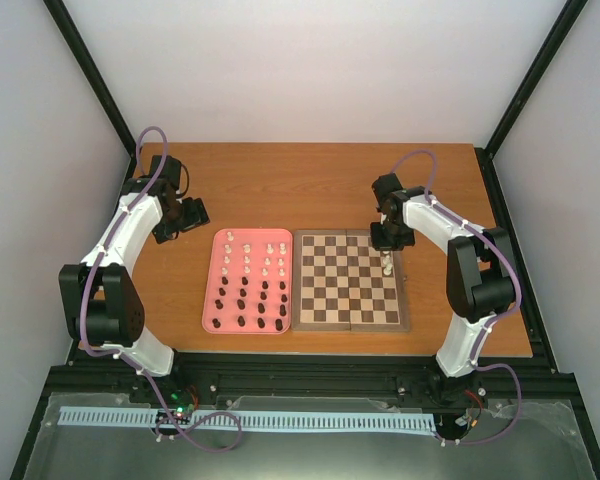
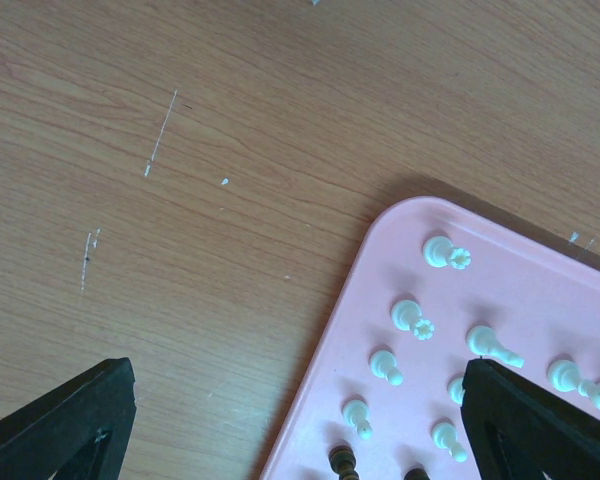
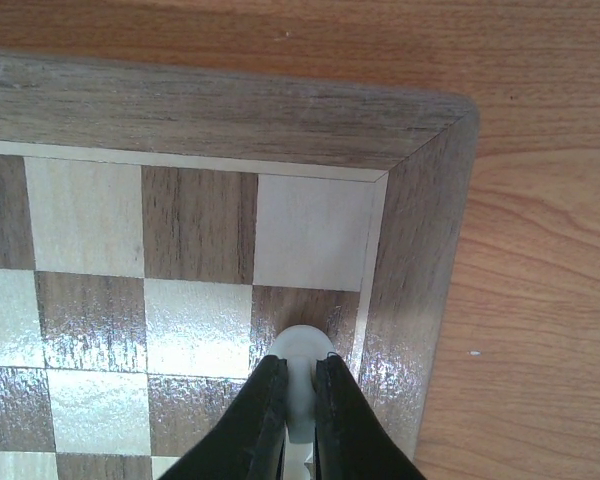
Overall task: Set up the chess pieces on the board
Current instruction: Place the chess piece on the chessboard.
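**A:** Where is the right tool [image 3: 300, 378]?

**B:** Over the board [image 1: 330, 290], at its far right corner. Its fingers [image 3: 260, 410] are pressed together on a white piece [image 3: 300, 345], pinching it upright.

**A:** Which square of the board?

**B:** The dark one in the board's right-hand column, next to the light corner square. I cannot tell whether the piece's foot touches the wood, because the fingers hide its lower part.

**A:** And the other chess pieces?

**B:** A few white ones stand on the board, and the rest stand in rows on a pink tray [image 1: 212, 300], which lies on the worktop [image 1: 300, 180] just beside the board's left edge. The white pieces [image 1: 255, 255] stand level with the board's far half. The dark pieces [image 1: 250, 305] stand level with its near half.

**A:** The left tool [image 2: 300, 420]?

**B:** It is well to the left of the board, past the tray, about level with the board's far edge. It is spread wide. In its wrist view one finger hangs over bare worktop, and the other hangs over the tray corner farthest from the board. Between the fingers show the wood and the tray's rounded rim. Several white pieces stand just inside that rim, and the tops of two dark ones show at the bottom edge of the view.

**A:** Is the board square to the worktop?

**B:** Yes. Its borders run along the worktop's edges, and it lies between the two arms, nearer the right one.
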You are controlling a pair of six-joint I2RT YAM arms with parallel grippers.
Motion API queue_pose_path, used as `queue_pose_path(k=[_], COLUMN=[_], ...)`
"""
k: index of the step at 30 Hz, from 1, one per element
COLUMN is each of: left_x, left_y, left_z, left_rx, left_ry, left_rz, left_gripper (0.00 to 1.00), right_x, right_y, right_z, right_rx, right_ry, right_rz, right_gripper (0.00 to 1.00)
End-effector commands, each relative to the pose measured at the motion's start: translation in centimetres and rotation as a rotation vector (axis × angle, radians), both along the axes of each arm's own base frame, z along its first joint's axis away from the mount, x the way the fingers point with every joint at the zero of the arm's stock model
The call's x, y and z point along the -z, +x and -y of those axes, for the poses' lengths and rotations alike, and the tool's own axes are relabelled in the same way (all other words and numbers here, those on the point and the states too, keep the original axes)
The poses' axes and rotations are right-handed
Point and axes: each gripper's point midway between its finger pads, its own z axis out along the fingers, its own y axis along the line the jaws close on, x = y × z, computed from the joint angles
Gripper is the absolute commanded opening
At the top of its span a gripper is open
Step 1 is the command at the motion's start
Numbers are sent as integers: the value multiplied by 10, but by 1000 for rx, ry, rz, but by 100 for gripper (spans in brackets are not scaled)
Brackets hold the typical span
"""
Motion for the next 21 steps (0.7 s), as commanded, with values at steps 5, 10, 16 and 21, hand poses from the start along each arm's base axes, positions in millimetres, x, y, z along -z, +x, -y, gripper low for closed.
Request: queue_pose_path(k=[5, 10, 16, 21], left_x=[-1, 0, 0, 0], left_y=[3, 3, 3, 4], left_z=[3, 3, 3, 3], left_rx=[23, 24, 24, 23], left_ry=[-5, -6, -7, -7], left_rz=[9, 8, 8, 9], left_gripper=[100, 100, 100, 100], right_x=[9, 12, 9, 4], right_y=[-1, -3, -3, 0], right_z=[2, 1, 0, 0], right_rx=[10, 3, -2, -1], right_ry=[5, 9, 13, 15], right_rz=[-23, -36, -27, -8], right_gripper=[8, 10, 15, 22])
